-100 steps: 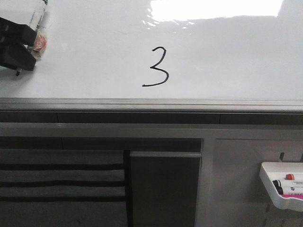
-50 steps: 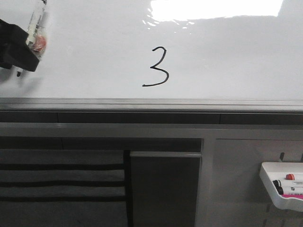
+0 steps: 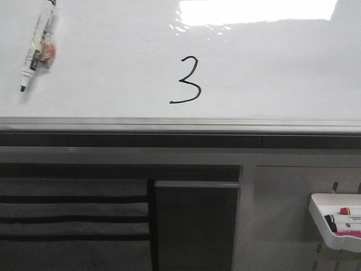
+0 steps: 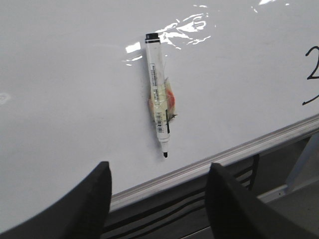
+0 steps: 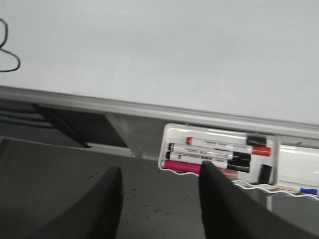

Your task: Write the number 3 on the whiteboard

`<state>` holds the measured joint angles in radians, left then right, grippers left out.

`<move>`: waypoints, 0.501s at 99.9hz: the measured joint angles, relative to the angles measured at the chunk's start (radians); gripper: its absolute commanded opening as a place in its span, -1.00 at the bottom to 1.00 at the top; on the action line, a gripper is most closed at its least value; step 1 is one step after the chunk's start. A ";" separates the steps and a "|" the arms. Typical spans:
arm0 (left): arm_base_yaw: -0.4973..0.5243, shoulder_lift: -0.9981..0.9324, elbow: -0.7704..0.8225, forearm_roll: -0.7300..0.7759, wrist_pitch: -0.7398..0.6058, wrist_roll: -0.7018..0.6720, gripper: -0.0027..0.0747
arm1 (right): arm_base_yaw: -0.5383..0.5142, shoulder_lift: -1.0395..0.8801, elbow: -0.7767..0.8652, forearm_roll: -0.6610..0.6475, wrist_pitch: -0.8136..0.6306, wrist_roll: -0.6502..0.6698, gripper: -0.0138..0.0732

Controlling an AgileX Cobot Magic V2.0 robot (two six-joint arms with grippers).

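A black hand-drawn number 3 (image 3: pixel 188 79) stands in the middle of the glossy whiteboard (image 3: pixel 271 68). A white marker (image 3: pixel 37 47) with a bare black tip and an orange patch on its barrel lies on the board at the far left. It also shows in the left wrist view (image 4: pixel 159 94). My left gripper (image 4: pixel 158 172) is open and empty, drawn back past the board's grey edge rail (image 4: pixel 239 149), apart from the marker. My right gripper (image 5: pixel 160 169) is open and empty, below the board near the marker tray. Neither gripper shows in the front view.
A small white tray (image 3: pixel 335 221) with red, black and pink markers (image 5: pixel 219 152) hangs below the board at the right. The grey rail (image 3: pixel 180 124) runs along the board's near edge. A dark cabinet front (image 3: pixel 194 226) stands under it.
My left gripper let go of the marker and drew back out of the front view to the left. The marker now lies alone on the board. The number 3 is unchanged.
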<state>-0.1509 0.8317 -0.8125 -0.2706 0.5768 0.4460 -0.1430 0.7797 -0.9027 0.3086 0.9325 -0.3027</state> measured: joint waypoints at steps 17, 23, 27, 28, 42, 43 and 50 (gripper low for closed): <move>0.000 -0.158 0.141 0.019 -0.062 -0.065 -0.28 | -0.040 -0.151 0.115 -0.011 -0.097 -0.003 -0.42; 0.000 -0.197 0.198 0.019 -0.109 -0.071 -0.47 | -0.040 -0.198 0.174 -0.011 -0.147 -0.028 -0.57; 0.000 -0.221 0.239 0.017 -0.148 -0.073 -0.61 | -0.040 -0.231 0.206 -0.011 -0.183 -0.045 -0.67; 0.000 -0.225 0.245 0.014 -0.161 -0.073 -0.63 | -0.040 -0.237 0.218 -0.011 -0.195 -0.048 -0.71; 0.000 -0.261 0.343 0.002 -0.280 -0.075 -0.98 | -0.023 -0.321 0.306 -0.011 -0.259 -0.069 -0.82; 0.000 -0.261 0.349 0.002 -0.285 -0.075 -0.98 | -0.020 -0.326 0.309 -0.011 -0.259 -0.069 -0.82; 0.000 -0.261 0.376 0.000 -0.321 -0.075 -0.98 | 0.021 -0.341 0.335 -0.011 -0.272 -0.071 -0.82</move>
<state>-0.1509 0.5707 -0.4368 -0.2705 0.2562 0.3707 -0.1219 0.4382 -0.5678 0.2973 0.6601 -0.3742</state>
